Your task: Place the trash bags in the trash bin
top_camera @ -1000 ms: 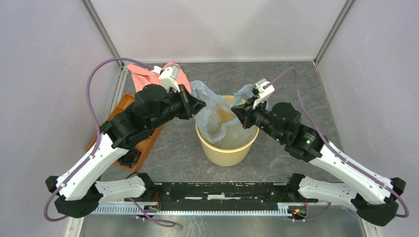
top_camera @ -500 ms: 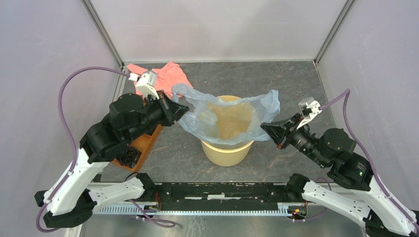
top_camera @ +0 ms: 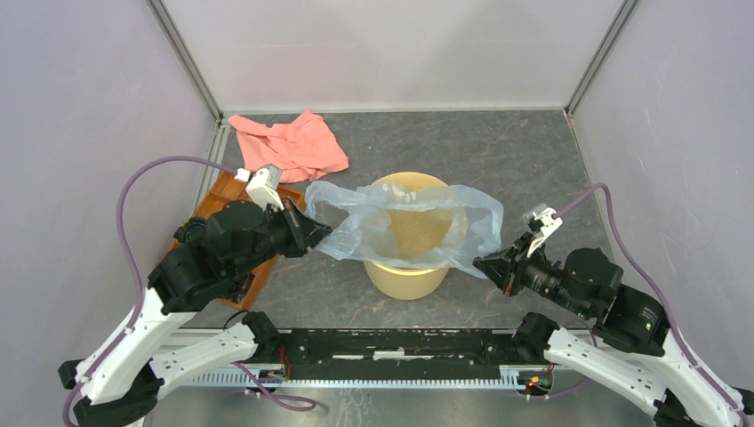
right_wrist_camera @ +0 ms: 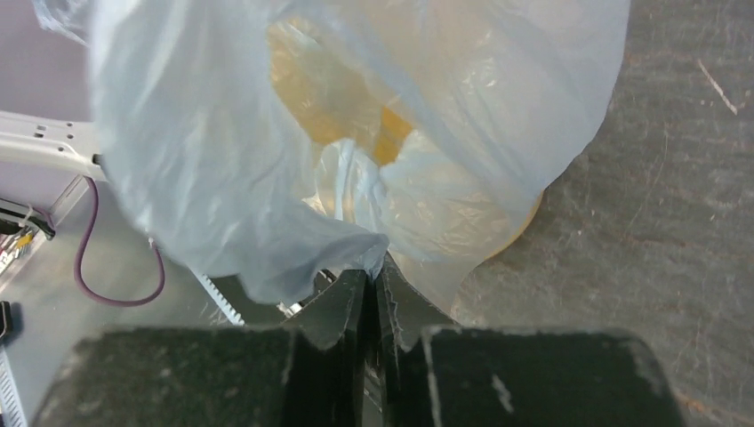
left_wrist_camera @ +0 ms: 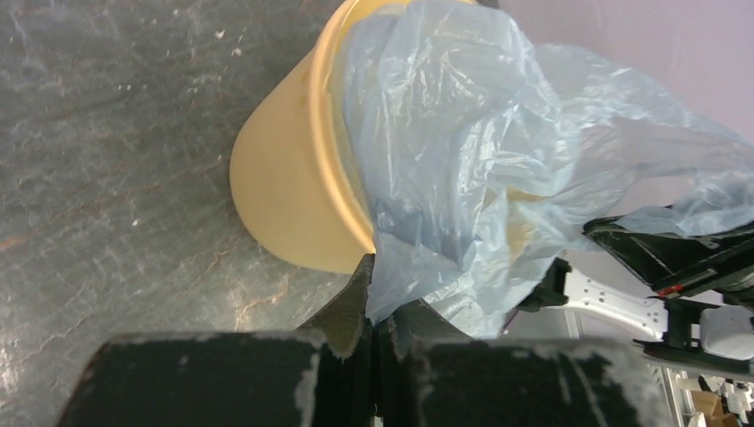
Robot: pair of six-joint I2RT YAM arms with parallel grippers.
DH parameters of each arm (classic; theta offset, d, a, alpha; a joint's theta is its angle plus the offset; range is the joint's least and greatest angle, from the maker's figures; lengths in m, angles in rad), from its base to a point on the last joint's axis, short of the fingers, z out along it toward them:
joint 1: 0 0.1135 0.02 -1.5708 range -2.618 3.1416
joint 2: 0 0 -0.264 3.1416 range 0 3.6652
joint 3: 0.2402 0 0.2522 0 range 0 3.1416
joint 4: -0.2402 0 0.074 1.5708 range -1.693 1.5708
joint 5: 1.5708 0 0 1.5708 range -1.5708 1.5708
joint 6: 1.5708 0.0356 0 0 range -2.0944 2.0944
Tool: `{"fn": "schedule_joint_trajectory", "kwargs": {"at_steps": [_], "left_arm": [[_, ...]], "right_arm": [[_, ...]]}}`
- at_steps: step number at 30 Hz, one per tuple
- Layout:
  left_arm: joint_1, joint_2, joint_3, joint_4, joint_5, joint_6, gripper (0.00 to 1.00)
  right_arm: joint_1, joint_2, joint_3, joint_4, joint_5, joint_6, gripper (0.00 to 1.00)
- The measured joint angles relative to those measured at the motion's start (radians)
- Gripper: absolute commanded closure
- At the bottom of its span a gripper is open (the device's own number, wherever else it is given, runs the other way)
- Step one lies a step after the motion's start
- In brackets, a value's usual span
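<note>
A pale blue-grey film trash bag (top_camera: pixel 405 227) is stretched wide over the mouth of the round pale yellow trash bin (top_camera: pixel 405 277) at the table's middle. My left gripper (top_camera: pixel 322 236) is shut on the bag's left edge, left of the bin. My right gripper (top_camera: pixel 482 264) is shut on the bag's right edge, right of the bin and a little nearer. In the left wrist view the bag (left_wrist_camera: pixel 462 169) drapes over the bin's rim (left_wrist_camera: pixel 333 151) above the gripper (left_wrist_camera: pixel 384 307). In the right wrist view the bag (right_wrist_camera: pixel 267 160) covers the bin (right_wrist_camera: pixel 356 98) above the gripper (right_wrist_camera: pixel 372 276).
A salmon-pink cloth (top_camera: pixel 289 144) lies at the back left. An orange compartmented tray (top_camera: pixel 227 191) sits by the left wall, mostly under my left arm. Grey walls stand on the left, back and right.
Both grippers have drawn apart and toward the near edge, pulling the bag from a bunched shape above the bin into a wide sheet lowered over its rim.
</note>
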Motion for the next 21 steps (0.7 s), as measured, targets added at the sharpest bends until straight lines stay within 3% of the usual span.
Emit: {"fn": "schedule_joint_trajectory", "kwargs": {"at_steps": [9, 12, 16, 21], "left_arm": [[0.000, -0.063, -0.147, -0.028, -0.002, -0.043, 0.98], [0.000, -0.085, -0.187, -0.044, -0.010, -0.056, 0.98], [0.000, -0.090, -0.243, -0.056, -0.044, -0.059, 0.98], [0.000, -0.051, -0.362, 0.023, -0.069, -0.058, 0.98]], "right_arm": [[0.000, -0.090, -0.125, -0.043, 0.002, 0.073, 0.88], [0.000, -0.106, -0.174, -0.042, 0.010, 0.098, 0.79], [0.000, -0.111, -0.247, -0.013, 0.068, 0.138, 0.77], [0.000, -0.117, -0.383, 0.098, 0.182, 0.161, 0.65]]}}
